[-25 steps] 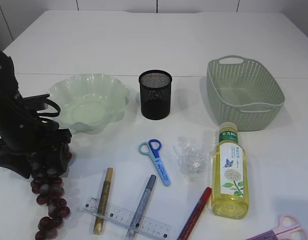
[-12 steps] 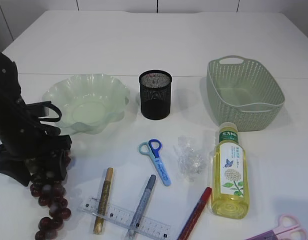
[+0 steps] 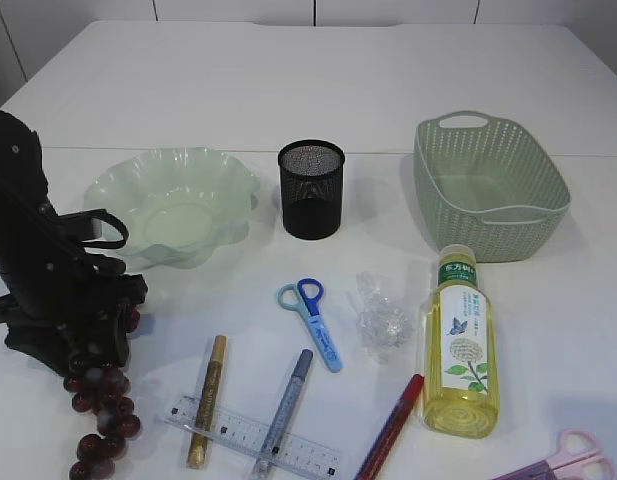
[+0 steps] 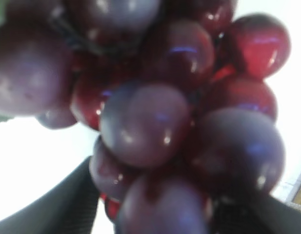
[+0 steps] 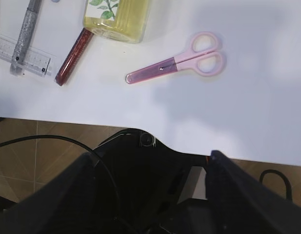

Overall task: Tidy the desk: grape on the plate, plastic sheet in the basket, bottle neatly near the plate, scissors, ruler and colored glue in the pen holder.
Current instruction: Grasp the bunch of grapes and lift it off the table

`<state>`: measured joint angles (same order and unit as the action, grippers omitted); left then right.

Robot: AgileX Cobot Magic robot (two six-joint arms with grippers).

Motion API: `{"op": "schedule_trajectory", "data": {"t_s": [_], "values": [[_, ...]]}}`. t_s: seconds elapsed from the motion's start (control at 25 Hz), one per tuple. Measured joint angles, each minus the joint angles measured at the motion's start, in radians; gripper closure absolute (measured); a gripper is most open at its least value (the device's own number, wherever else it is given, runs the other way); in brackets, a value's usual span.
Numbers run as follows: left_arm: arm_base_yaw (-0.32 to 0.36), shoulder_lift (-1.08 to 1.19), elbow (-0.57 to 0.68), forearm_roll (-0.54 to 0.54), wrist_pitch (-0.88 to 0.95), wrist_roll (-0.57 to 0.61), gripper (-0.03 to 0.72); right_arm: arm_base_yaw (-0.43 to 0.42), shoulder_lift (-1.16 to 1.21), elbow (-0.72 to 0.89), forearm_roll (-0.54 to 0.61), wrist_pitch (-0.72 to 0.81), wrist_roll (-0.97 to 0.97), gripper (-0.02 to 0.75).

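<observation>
A bunch of dark red grape lies at the front left, and my left gripper is down over its top. In the left wrist view the grape fills the frame, and my left gripper has a finger on either side of it; blur hides whether they press. The pale green plate is just behind. Blue scissors, crumpled plastic sheet, lying bottle, ruler and gold, silver and red glue pens lie in front. My right gripper hangs open off the table's front edge.
The black mesh pen holder stands mid-table and the green basket is at the back right. Pink scissors lie near the front right edge, by the bottle's base and the red pen.
My left arm has settled a little further onto the top of the grape bunch. The grapes have shifted slightly. Everything else is unmoved.
</observation>
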<state>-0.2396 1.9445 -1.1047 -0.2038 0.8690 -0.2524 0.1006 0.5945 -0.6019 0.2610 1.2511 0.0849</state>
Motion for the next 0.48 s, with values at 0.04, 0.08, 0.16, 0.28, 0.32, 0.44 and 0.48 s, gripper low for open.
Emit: {"op": "schedule_trajectory", "data": {"t_s": [0.04, 0.08, 0.16, 0.28, 0.32, 0.44, 0.48], "values": [[0.000, 0.000, 0.000, 0.000, 0.000, 0.000, 0.260, 0.000, 0.000, 0.000, 0.000, 0.000, 0.000, 0.190], [0.000, 0.000, 0.000, 0.000, 0.000, 0.000, 0.305, 0.000, 0.000, 0.000, 0.000, 0.000, 0.000, 0.190], [0.000, 0.000, 0.000, 0.000, -0.002, 0.000, 0.388, 0.000, 0.000, 0.000, 0.000, 0.000, 0.000, 0.190], [0.000, 0.000, -0.002, 0.004, -0.002, 0.000, 0.480, 0.000, 0.000, 0.000, 0.000, 0.000, 0.000, 0.190], [0.000, 0.000, -0.002, 0.007, -0.002, 0.000, 0.496, 0.000, 0.000, 0.000, 0.000, 0.000, 0.000, 0.190], [0.000, 0.000, -0.002, 0.023, 0.002, 0.000, 0.519, 0.000, 0.000, 0.000, 0.000, 0.000, 0.000, 0.190], [0.000, 0.000, -0.004, 0.033, 0.007, 0.000, 0.524, 0.000, 0.000, 0.000, 0.000, 0.000, 0.000, 0.190]]}}
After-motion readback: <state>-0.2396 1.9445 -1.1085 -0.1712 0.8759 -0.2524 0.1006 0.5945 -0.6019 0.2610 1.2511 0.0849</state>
